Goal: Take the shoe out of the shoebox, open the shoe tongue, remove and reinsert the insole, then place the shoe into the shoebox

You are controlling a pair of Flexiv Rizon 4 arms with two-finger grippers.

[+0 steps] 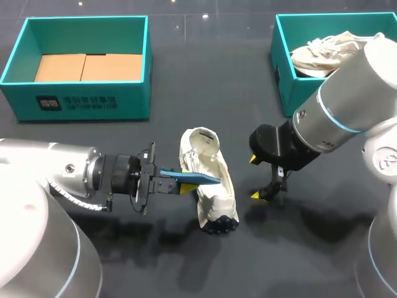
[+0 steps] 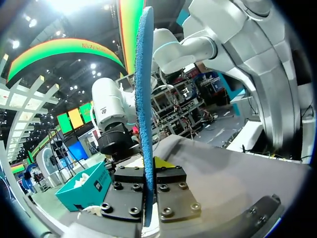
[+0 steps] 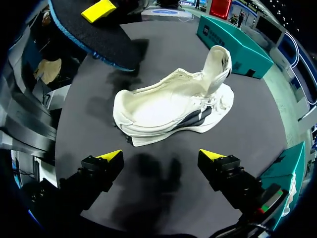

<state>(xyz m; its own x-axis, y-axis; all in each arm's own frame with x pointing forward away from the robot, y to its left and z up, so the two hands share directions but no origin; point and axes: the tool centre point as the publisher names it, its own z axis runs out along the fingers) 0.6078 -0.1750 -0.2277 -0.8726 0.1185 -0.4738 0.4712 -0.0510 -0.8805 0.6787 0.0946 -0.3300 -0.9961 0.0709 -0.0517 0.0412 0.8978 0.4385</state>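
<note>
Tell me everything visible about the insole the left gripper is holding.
The insole is a thin, flat pad, out of the white shoe. One face looks dark, the rim and other face blue. The left gripper is shut on one end, holding it roughly on edge so it sticks out past the fingertips. It hangs above the table beside the shoe; the right wrist view shows a gap between them.

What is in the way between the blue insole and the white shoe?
Nothing that I can see. The left hand holds the insole close by the shoe, with no thing between them. The right hand is open on the shoe's other side, not touching it.
</note>
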